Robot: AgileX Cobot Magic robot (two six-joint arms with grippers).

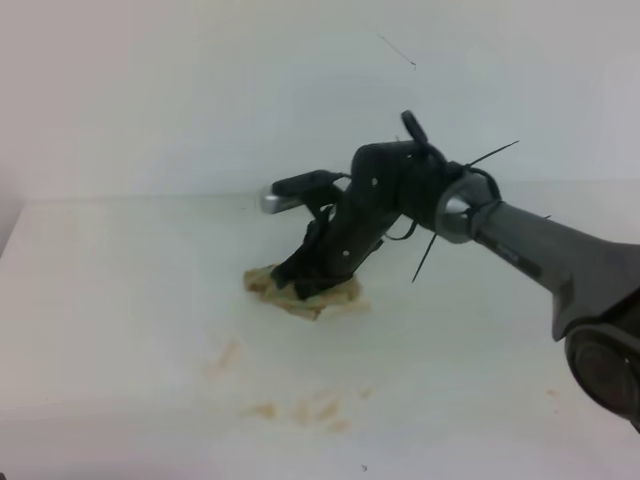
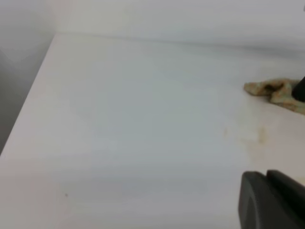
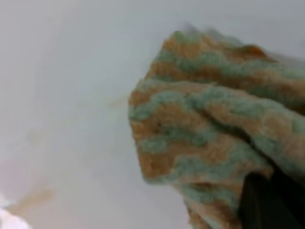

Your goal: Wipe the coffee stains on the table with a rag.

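The rag [image 1: 318,298] is a beige speckled cloth, bunched up on the white table [image 1: 120,300] near its middle. My right gripper [image 1: 300,277] reaches in from the right, is shut on the rag and presses it to the table. The coffee stains [image 1: 300,410] are pale tan smears in front of the rag, with another smear [image 1: 228,352] to the left. In the right wrist view the rag [image 3: 205,133] fills the right half, with a dark finger [image 3: 267,200] below it and faint smears [image 3: 33,200] on the left. In the left wrist view the rag [image 2: 274,90] lies at the right edge. Only a dark part of my left gripper [image 2: 271,200] shows there.
The white wall [image 1: 200,80] rises behind the table's far edge. In the left wrist view the table's left edge [image 2: 28,105] drops off beside a grey wall. Faint tan marks [image 2: 259,136] lie on the table below the rag.
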